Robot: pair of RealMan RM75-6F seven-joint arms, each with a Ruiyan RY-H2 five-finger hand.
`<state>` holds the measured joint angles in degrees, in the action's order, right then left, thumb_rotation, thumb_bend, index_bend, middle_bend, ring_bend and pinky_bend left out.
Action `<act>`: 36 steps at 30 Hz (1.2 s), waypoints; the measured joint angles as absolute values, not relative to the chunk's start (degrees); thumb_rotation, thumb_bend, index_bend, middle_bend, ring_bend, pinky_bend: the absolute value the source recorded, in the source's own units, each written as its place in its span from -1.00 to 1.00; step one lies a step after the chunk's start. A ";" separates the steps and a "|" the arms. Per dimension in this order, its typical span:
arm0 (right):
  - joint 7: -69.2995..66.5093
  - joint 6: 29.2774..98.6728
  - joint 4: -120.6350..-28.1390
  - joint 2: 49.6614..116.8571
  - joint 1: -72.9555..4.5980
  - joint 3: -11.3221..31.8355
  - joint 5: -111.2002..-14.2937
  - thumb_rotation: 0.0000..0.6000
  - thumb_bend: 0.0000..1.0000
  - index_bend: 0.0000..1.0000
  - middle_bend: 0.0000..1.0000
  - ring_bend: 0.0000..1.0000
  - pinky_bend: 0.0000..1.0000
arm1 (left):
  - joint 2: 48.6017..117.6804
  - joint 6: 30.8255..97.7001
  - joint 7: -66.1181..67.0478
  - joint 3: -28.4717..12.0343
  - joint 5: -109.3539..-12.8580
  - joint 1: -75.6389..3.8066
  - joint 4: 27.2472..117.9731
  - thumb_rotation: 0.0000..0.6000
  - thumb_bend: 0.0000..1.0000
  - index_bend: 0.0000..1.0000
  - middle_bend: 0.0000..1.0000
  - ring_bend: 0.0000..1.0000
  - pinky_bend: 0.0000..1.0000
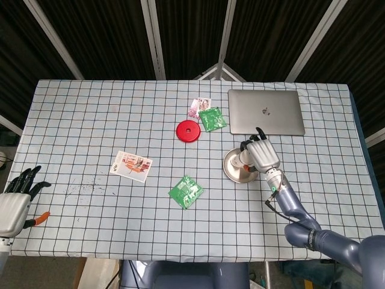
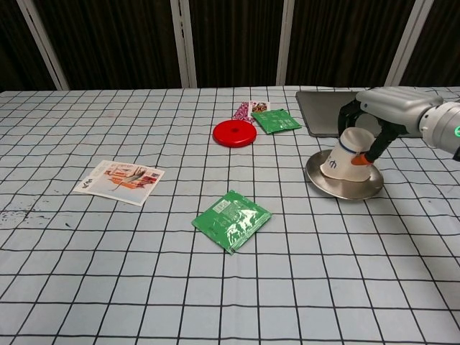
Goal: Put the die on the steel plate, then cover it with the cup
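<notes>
Steel plate (image 2: 345,188) already carries the upturned cup (image 2: 348,154), tilted, gripped by the right hand (image 2: 384,111). Die hidden, presumably beneath. Left hand (image 1: 15,201) idle, fingers spread.

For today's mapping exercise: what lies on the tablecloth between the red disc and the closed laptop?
In the head view, a green packet lies between the red disc and the laptop, with a small pink packet just behind it.

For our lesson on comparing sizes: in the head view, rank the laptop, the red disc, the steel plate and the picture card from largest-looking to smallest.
1. laptop
2. picture card and steel plate: too alike to rank
3. red disc
</notes>
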<state>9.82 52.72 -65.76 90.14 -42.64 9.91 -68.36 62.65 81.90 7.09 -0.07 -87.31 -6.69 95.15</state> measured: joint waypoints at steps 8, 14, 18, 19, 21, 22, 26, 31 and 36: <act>9.14 51.02 -75.57 86.23 -41.54 8.77 -68.49 1.00 -0.30 0.10 -0.03 -0.49 -1.00 | 62.57 82.03 7.06 0.03 -87.45 -6.61 95.31 1.00 -0.48 -0.42 -1.00 -1.00 -0.74; 5.49 48.22 -81.40 83.84 -41.82 9.69 -67.66 1.00 -0.30 0.10 -0.03 -0.49 -1.00 | 62.49 81.97 6.79 -0.04 -87.37 -6.67 95.22 1.00 -0.48 -0.42 -1.00 -1.00 -0.74; 4.12 47.44 -82.16 84.06 -42.45 10.65 -67.05 1.00 -0.30 0.10 -0.03 -0.49 -1.00 | 62.44 81.92 6.64 -0.03 -87.38 -6.70 95.18 1.00 -0.48 -0.42 -1.00 -1.00 -0.74; 3.81 47.17 -82.15 84.31 -42.65 10.82 -66.91 1.00 -0.30 0.10 -0.03 -0.49 -1.00 | 62.41 81.93 6.59 -0.02 -87.38 -6.69 95.18 1.00 -0.48 -0.42 -1.00 -1.00 -0.74; 3.49 46.81 -81.92 84.79 -42.94 10.95 -66.78 1.00 -0.30 0.10 -0.03 -0.49 -1.00 | 62.40 81.94 6.57 -0.03 -87.35 -6.68 95.15 1.00 -0.48 -0.42 -1.00 -1.00 -0.74; 3.27 46.63 -81.63 85.13 -43.12 11.02 -66.74 1.00 -0.30 0.10 -0.03 -0.49 -1.00 | 62.39 81.94 6.55 -0.04 -87.35 -6.68 95.16 1.00 -0.48 -0.42 -1.00 -1.00 -0.74; 1.77 46.10 -80.44 86.38 -43.55 11.18 -67.02 1.00 -0.30 0.10 -0.03 -0.49 -1.00 | 62.39 81.93 6.57 -0.06 -87.28 -6.68 95.14 1.00 -0.48 -0.42 -1.00 -1.00 -0.74; -1.31 45.16 -77.31 88.42 -44.03 11.12 -68.06 1.00 -0.30 0.10 -0.03 -0.49 -1.00 | 62.50 81.76 6.82 -0.17 -86.96 -6.75 95.11 1.00 -0.48 -0.42 -1.00 -1.00 -0.74; -3.52 46.03 -74.61 90.07 -44.26 11.50 -69.64 1.00 -0.30 0.10 -0.03 -0.49 -1.00 | 62.71 81.38 7.38 -0.17 -86.82 -6.92 95.12 1.00 -0.48 -0.41 -1.00 -1.00 -0.74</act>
<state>-3.52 46.03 -74.61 90.07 -44.26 11.50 -69.64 62.71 81.38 7.38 -0.17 -86.82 -6.92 95.12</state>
